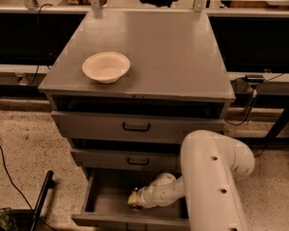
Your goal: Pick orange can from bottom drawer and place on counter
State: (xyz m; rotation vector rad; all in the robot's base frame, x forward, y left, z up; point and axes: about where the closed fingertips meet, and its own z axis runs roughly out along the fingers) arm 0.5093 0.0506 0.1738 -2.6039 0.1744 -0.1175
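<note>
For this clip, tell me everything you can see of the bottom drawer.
The bottom drawer is the lowest of three in the grey metal cabinet and the only one pulled open. Its inside is plain grey, with the floor showing on the left. The white arm reaches in from the right, and the gripper sits low inside, near the middle. What the gripper touches cannot be told.

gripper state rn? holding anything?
Gripper: low inside the open bottom drawer, toward its front; closed, but whether it is holding something cannot be told.
</note>
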